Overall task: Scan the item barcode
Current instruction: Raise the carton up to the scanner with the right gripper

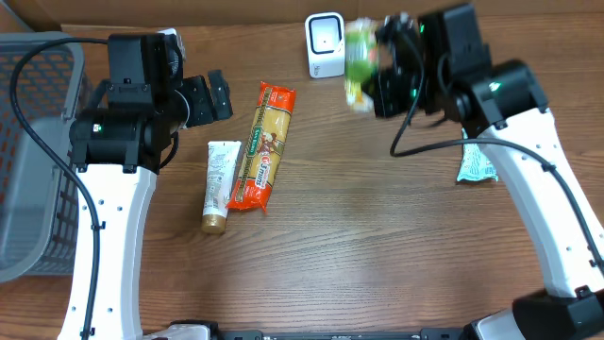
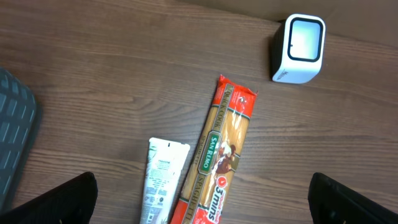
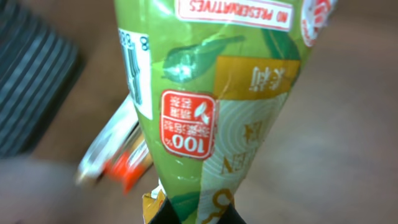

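Currently the green packet (image 1: 359, 52) is held above the tabletop (image 1: 377, 246) by the right hand (image 1: 377, 80), which is clenched on one end of it. The packet is kept just beside the white scanner (image 1: 326, 44), at the far edge of the tabletop. In the right wrist view a barcode (image 3: 134, 68) is seen along one side of the packet.

The left hand (image 1: 212, 94) is released, with its jaws spread wide and nothing between them. A pasta packet (image 1: 262, 144) and a tube (image 1: 218, 184) are laid just beside each other near it. A grey basket (image 1: 28, 151) is set at the left edge, and a teal packet (image 1: 475, 162) is partly hidden under the right arm.
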Available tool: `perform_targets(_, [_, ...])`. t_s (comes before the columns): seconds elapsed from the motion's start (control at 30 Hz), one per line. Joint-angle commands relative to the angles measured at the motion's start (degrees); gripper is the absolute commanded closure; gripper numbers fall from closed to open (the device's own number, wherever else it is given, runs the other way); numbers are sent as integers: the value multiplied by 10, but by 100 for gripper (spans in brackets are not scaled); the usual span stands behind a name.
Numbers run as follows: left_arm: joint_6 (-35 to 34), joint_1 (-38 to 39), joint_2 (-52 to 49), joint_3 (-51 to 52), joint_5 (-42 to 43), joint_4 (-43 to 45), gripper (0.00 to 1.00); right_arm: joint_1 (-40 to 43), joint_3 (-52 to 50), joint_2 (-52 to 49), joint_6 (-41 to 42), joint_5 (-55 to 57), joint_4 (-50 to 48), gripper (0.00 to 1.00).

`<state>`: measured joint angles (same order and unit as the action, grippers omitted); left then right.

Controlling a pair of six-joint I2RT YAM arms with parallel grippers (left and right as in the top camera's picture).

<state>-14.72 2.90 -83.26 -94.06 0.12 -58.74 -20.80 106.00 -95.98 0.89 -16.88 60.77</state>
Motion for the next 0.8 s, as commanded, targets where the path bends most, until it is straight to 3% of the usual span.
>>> perform_targets(0.0, [-7,1,0,-5,-7,0,0,-19,119,-45,0,146,-4,97])
perform_targets(0.2, [-7,1,0,-5,-7,0,0,-67,163,-134,-110,424,-106,96])
perform_targets(0.37, [-7,1,0,-5,-7,0,1,-91,163,-220,-294,589,-249,96])
perform_targets(0.53, [-7,1,0,-5,-7,0,0,-90,163,-294,-499,608,-338,96])
perform_targets(0.77, [-7,1,0,-5,-7,0,0,-83,162,-372,-596,631,-455,96])
